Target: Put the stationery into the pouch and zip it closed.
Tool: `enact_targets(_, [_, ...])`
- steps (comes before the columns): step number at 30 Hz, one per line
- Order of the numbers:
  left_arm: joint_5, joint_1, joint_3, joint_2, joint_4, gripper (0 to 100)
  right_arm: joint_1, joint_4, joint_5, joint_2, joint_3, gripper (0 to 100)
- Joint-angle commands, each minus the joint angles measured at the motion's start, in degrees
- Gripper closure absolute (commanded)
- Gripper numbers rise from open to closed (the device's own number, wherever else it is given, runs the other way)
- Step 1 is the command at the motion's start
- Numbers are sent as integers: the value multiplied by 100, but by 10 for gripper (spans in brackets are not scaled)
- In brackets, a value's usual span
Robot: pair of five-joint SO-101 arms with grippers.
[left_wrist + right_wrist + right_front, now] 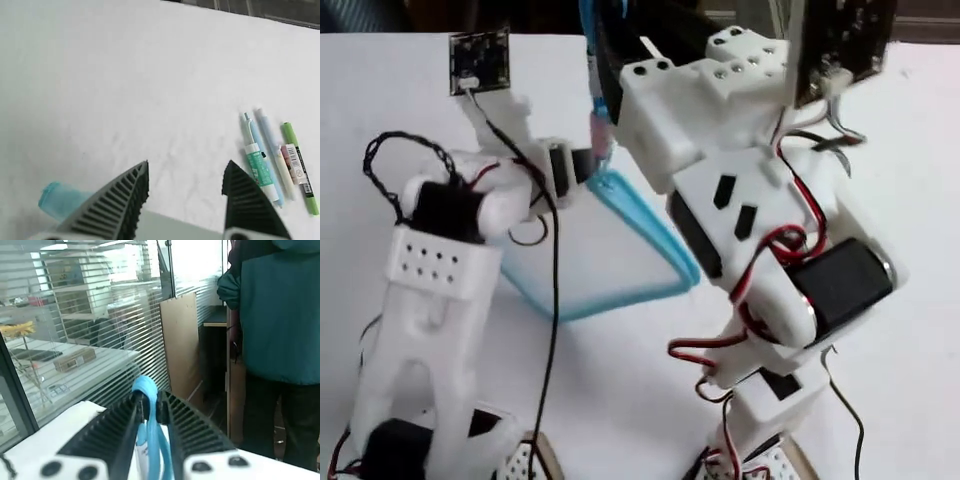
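Right fingers (115, 425) pinch pouch's blue strap; left fingers (125, 195) apart.

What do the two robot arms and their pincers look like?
The left arm and the right arm have white plastic shells, black motors, red and black cables. The left pincer and the right pincer have dark, ridged, tapering jaws.
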Motion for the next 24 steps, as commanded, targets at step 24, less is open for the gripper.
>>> enact_targets(24, [-2154,-2589,-2286,48,2734,801,171,-523,422,-154,-44,982])
